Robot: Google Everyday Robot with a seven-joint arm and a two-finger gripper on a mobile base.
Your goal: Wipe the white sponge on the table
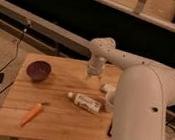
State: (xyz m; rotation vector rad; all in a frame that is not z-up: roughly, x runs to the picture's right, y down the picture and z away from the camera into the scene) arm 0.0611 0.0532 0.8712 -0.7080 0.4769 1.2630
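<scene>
The table (pixel 57 115) is a light-brown plank top filling the middle of the camera view. My gripper (pixel 94 77) points down over the table's far middle part, close above the wood. A small off-white pad, which looks like the white sponge (pixel 107 87), lies on the table just right of the gripper, apart from it. Its right side is hidden behind my white arm (pixel 145 110). Nothing shows in the gripper.
A dark purple bowl (pixel 39 69) sits at the far left. A long white labelled bottle (pixel 85 102) lies on its side at the middle right. An orange carrot (pixel 31 113) lies near the front left. A black cable (pixel 2 69) runs over the floor to the left.
</scene>
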